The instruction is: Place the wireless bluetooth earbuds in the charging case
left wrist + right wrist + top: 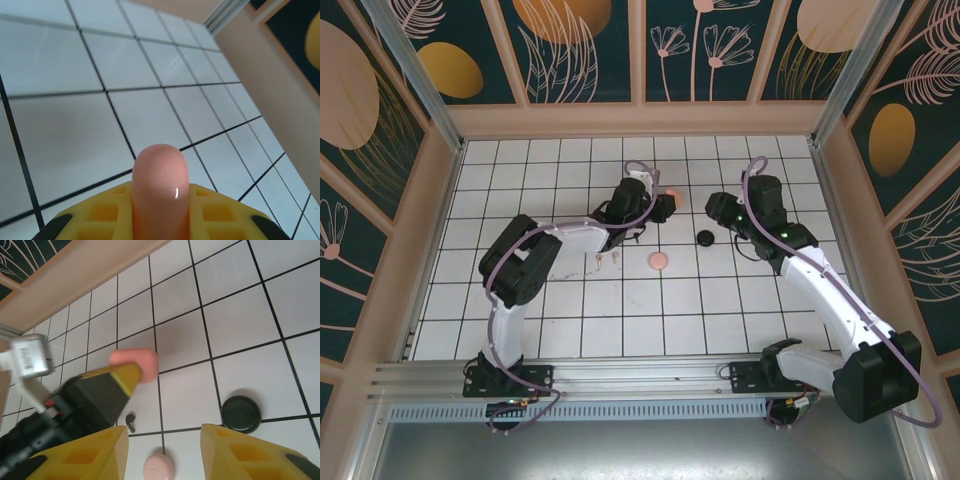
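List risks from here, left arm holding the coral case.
1. The coral pink case sticks far out of the left fingers. It is smooth and rounded, so it may slip.
2. The right fingers, open, hang close to the left ones; the arms could clash.
3. The loose black earbud could get knocked away.

Near case left of and before far case; earbud left of both

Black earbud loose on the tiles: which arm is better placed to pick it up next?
Right, probably. The right gripper is open, and the black earbud lies on the tile just ahead of its fingers. The left gripper is shut on the coral pink case.
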{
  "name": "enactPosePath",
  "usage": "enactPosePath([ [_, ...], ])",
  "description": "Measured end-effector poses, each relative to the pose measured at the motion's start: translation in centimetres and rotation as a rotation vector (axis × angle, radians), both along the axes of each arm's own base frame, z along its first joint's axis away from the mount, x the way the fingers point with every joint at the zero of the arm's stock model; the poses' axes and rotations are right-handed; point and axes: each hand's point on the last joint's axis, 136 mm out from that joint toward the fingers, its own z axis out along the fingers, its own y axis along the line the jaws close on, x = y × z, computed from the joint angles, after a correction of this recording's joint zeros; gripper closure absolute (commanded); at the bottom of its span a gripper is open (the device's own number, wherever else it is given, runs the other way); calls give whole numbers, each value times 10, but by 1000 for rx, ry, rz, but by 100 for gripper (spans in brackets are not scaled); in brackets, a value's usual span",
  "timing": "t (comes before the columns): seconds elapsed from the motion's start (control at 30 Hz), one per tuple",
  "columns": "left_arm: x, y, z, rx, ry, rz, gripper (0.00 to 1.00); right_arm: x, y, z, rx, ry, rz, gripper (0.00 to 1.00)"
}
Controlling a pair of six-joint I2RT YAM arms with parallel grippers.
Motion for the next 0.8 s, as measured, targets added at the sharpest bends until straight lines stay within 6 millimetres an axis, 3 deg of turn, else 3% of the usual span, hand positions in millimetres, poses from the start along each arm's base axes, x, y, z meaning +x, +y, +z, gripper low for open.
enactPosePath([
  [0.1, 10, -9, -14, -18, 83, 24, 97, 1, 0, 5, 5, -20, -4, 50],
  [0.33, 26, -20, -24, -54, 183, 82, 85, 2, -1, 7, 7, -28, -6, 48],
  [0.53, 32, -22, -52, -32, 262, 124, 77, 0, -1, 11, 5, -39, -1, 47],
  [0.67, 30, -19, -72, 2, 312, 142, 64, -1, -2, 13, 2, -49, 3, 41],
  [0.8, 31, -15, -75, 30, 331, 165, 50, -2, -2, 13, -7, -51, 12, 31],
])
